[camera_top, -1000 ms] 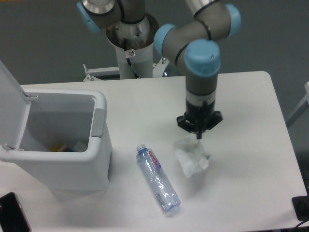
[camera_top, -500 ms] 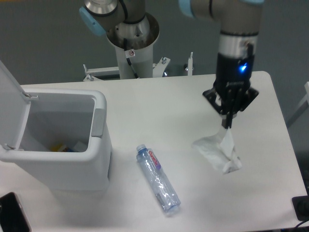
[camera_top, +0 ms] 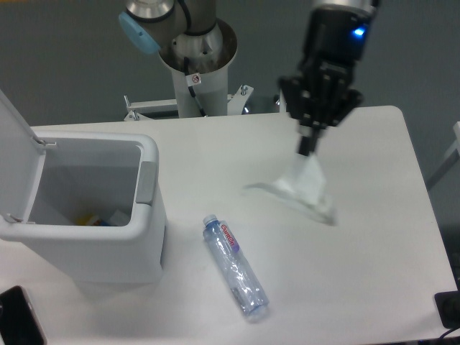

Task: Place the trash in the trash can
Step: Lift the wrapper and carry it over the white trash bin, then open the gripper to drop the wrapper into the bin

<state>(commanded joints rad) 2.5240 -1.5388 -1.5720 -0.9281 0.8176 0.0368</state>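
Far left, a dark object (camera_top: 16, 316) pokes in at the table's (camera_top: 215, 158) bottom corner. Next to it stands the bin (camera_top: 86, 215), lid (camera_top: 14, 154) tipped up and back on the left, mouth wide open, grey panel (camera_top: 146, 183) on its right wall; down inside there's a glimpse of something yellow and blue (camera_top: 97, 218) (too small to name). Moving right, the bottle (camera_top: 235, 266) lies flat on the white top, blue cap toward the bin, red label just behind it, body angled down to the right, well apart from everything. Behind, the arm's base column (camera_top: 194, 65) rises at the table's far edge. And now the action: the gripper (camera_top: 307, 146) hangs above the right half of the table, blue light glowing on its wrist, fingers pinched tight on the top of the wrapper (camera_top: 305, 185). The wrapper dangles beneath, blurred and fanned out, and whether its lower edge touches the table I cannot tell
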